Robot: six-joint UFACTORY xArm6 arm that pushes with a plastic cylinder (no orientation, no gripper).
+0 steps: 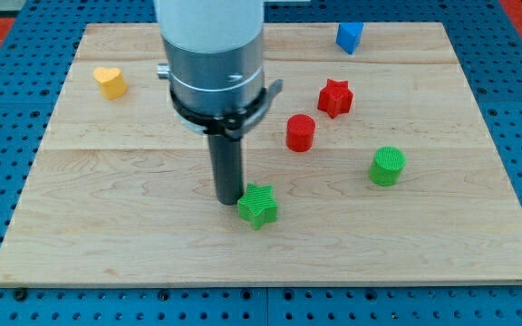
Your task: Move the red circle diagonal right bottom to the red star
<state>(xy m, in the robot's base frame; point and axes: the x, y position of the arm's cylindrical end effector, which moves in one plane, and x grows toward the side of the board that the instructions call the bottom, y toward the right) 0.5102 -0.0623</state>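
Note:
The red circle (300, 132) stands near the board's middle, just below and left of the red star (334, 98). The two are close but apart. My tip (227, 200) rests on the board well to the lower left of the red circle, right beside the left edge of a green star (258, 206), touching it or nearly so. The arm's grey body hides the board above the tip.
A green circle (388, 167) sits to the lower right of the red circle. A blue triangle (349, 37) is near the top edge at right. A yellow heart (111, 81) is at upper left. The wooden board (80, 235) lies on a blue pegboard.

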